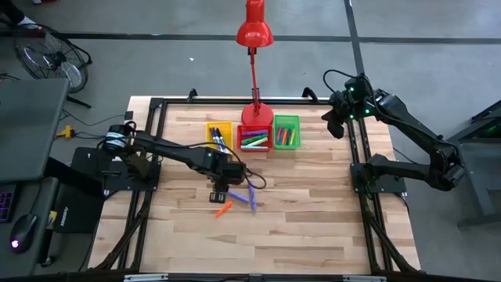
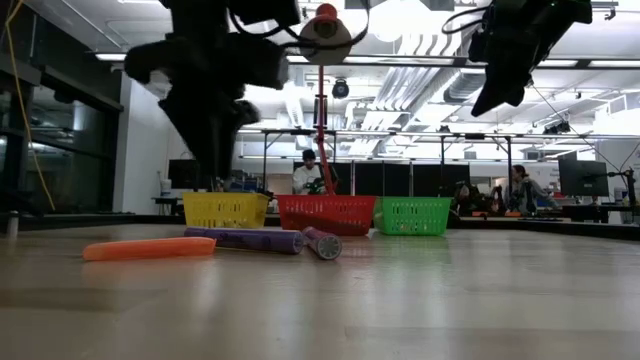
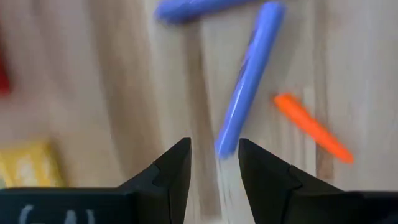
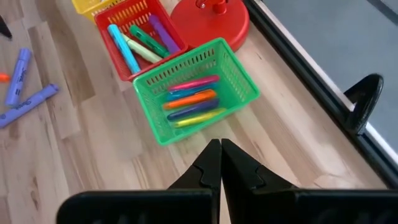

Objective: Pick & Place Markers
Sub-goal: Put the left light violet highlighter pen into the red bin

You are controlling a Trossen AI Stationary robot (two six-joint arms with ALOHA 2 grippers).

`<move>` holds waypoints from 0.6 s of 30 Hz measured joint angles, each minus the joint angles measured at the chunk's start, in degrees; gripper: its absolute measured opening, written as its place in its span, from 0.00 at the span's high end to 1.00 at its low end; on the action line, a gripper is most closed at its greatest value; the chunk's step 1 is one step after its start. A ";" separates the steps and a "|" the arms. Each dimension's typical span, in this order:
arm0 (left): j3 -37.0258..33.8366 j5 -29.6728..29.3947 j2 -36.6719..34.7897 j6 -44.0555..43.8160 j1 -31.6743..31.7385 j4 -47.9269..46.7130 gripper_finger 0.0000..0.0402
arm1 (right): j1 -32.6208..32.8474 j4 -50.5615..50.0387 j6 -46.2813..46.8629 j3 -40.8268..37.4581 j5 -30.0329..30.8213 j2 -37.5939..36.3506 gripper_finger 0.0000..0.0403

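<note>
Three loose markers lie flat on the wooden table: two purple ones (image 1: 244,196) (image 2: 245,240) (image 2: 322,243) and an orange one (image 1: 223,209) (image 2: 150,248). My left gripper (image 1: 221,192) (image 3: 214,158) is open and hovers over them, pointing down. In the left wrist view, one end of a purple marker (image 3: 245,87) shows between its fingertips. In the low view the gripper (image 2: 215,165) hangs above the table. My right gripper (image 4: 221,155) (image 1: 337,125) is shut and empty, raised near the table's far right corner.
Three small bins stand in a row at the far side: yellow (image 1: 219,133), red (image 1: 254,139) and green (image 1: 286,131) (image 4: 196,90), all holding markers. A red desk lamp's base (image 1: 257,117) stands behind the red bin. Bare wood lies toward the near edge. People sit in the room beyond.
</note>
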 joint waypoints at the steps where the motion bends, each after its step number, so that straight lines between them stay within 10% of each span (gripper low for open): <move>1: 0.15 1.00 0.78 2.78 0.25 1.70 0.67 | 0.00 -0.26 0.40 0.00 0.00 0.00 1.00; 18: 0.53 8.60 3.01 15.69 1.84 7.33 0.61 | 0.00 -4.00 0.51 0.00 -0.02 -0.02 1.00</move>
